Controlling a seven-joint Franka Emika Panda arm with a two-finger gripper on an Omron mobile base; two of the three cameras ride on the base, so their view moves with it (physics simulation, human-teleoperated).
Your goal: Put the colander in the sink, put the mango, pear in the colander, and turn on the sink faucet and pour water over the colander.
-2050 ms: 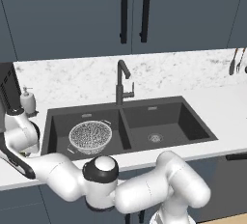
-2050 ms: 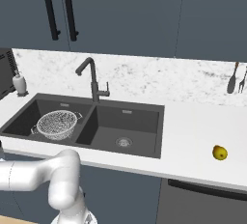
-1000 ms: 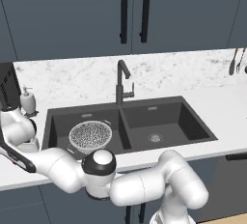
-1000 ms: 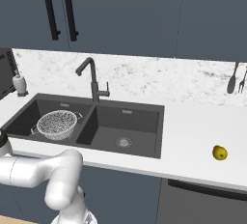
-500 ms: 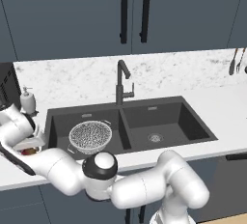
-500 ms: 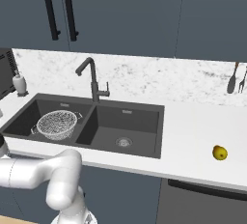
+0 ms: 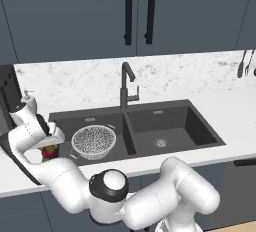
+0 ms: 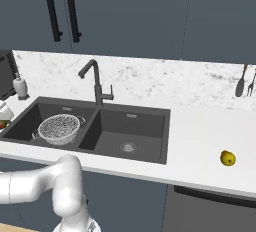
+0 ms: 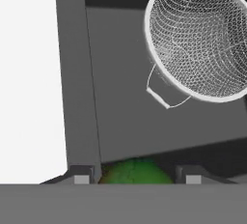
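The colander (image 7: 93,141) (image 8: 59,128) (image 9: 202,35) sits in the left basin of the dark sink (image 7: 172,126) (image 8: 145,126). My gripper (image 7: 50,145) (image 9: 136,175) hangs over the sink's left rim, shut on the mango (image 7: 48,152) (image 8: 4,124) (image 9: 136,171), whose green side shows between the fingertips (image 9: 81,175). The colander lies a short way to the right of the held fruit. The pear (image 8: 228,158) rests on the counter far right of the sink. The sink faucet (image 7: 125,83) (image 8: 94,81) stands behind the divider, and no water shows.
A soap dispenser (image 7: 27,98) (image 8: 20,86) and a dark appliance (image 7: 7,96) stand at the back left. Utensils (image 7: 242,63) (image 8: 242,86) hang on the right wall. White counter surrounds the sink, and my arm curves along the front edge.
The hand has come up a little and to the right, from over the left counter to the sink's left rim, carrying the mango. Colander and pear have not moved.
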